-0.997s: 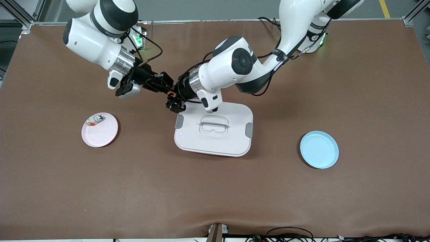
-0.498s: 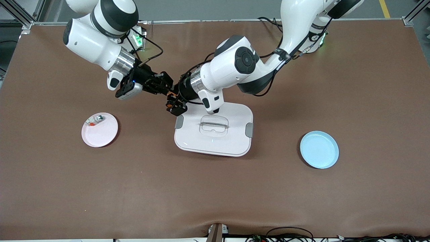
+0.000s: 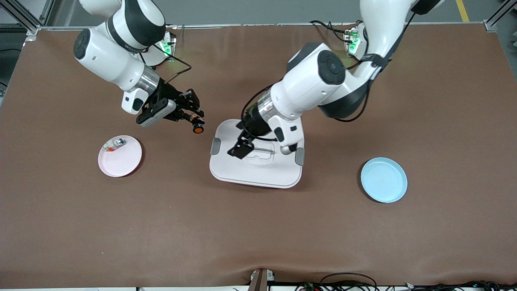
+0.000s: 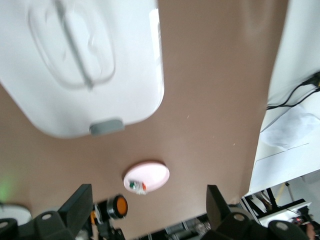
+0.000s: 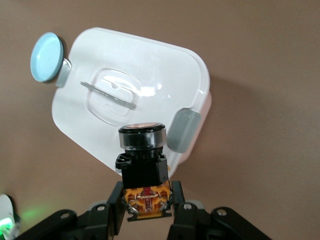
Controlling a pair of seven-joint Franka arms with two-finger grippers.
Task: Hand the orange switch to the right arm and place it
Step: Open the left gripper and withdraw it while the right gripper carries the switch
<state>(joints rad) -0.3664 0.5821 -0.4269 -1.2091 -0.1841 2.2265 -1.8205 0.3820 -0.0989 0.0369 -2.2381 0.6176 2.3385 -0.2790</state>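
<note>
The orange switch [image 3: 197,129], black body with an orange round cap, is held in my right gripper [image 3: 194,121], which is shut on its orange-banded base. It hangs over bare table between the pink plate [image 3: 121,162] and the white lidded container [image 3: 258,171]. In the right wrist view the switch [image 5: 142,159] sits between the fingers [image 5: 114,206], cap pointing away. My left gripper [image 3: 238,150] is open and empty over the container lid. In the left wrist view its fingers [image 4: 76,206] stand wide apart, with the switch [image 4: 118,206] farther off.
The pink plate holds a small silver-white part with a red bit [image 3: 116,142]. A blue plate [image 3: 383,180] lies toward the left arm's end of the table. The white container has grey clips [image 3: 215,146] and a recessed handle.
My left gripper has let go of the switch and swung away to over the container lid. My right gripper keeps the switch and has drawn slightly back toward the pink plate.
</note>
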